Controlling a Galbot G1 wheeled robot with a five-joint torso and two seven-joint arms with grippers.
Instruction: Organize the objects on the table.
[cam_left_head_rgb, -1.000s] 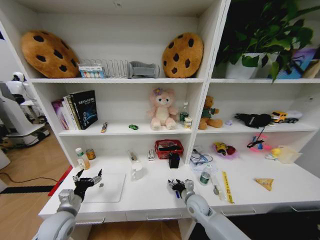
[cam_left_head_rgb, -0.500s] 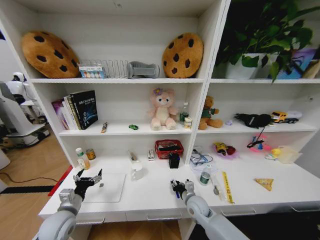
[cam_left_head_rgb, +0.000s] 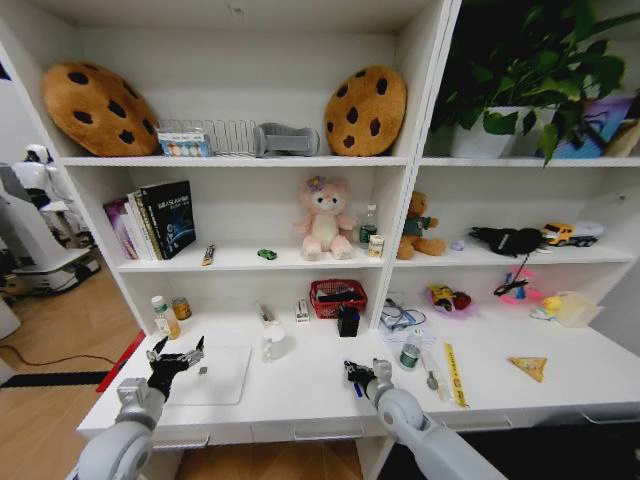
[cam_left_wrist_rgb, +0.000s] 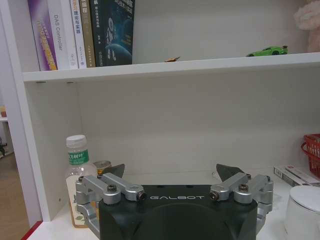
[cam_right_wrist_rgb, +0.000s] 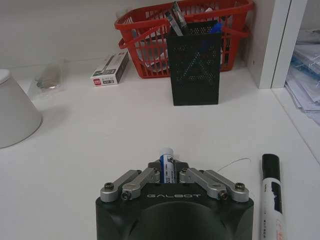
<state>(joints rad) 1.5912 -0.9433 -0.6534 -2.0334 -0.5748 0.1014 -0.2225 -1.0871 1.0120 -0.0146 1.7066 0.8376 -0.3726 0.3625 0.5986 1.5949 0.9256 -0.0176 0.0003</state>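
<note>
Left gripper (cam_left_head_rgb: 176, 358): lower left of the head view, hovering over the white pad (cam_left_head_rgb: 214, 375) on the table (cam_left_head_rgb: 300, 395); fingers spread wide with nothing between them, as the left wrist view (cam_left_wrist_rgb: 170, 172) also shows.
Bottle by the left wall (cam_left_wrist_rgb: 78, 170): clear, white cap, green label, standing upright just behind the left gripper; probably light and smooth, best taken around the body.
Right gripper (cam_left_head_rgb: 356, 375): lower centre of the head view, low over the table; in the right wrist view (cam_right_wrist_rgb: 166, 167) its fingers are clamped on a blue-and-white pen (cam_right_wrist_rgb: 166, 161).
Held pen: stiff, thin, light; held near one end, so it could pivot if the hold is slack.
Black mesh pen holder (cam_right_wrist_rgb: 193, 70): upper centre of the right wrist view, upright in front of the red basket (cam_right_wrist_rgb: 145, 30); a likely home for pens, though light enough to tip.
Marker (cam_right_wrist_rgb: 270, 200): lower right of the right wrist view, flat on the table beside the gripper; rigid, round, may roll, best pinched mid-barrel.
</note>
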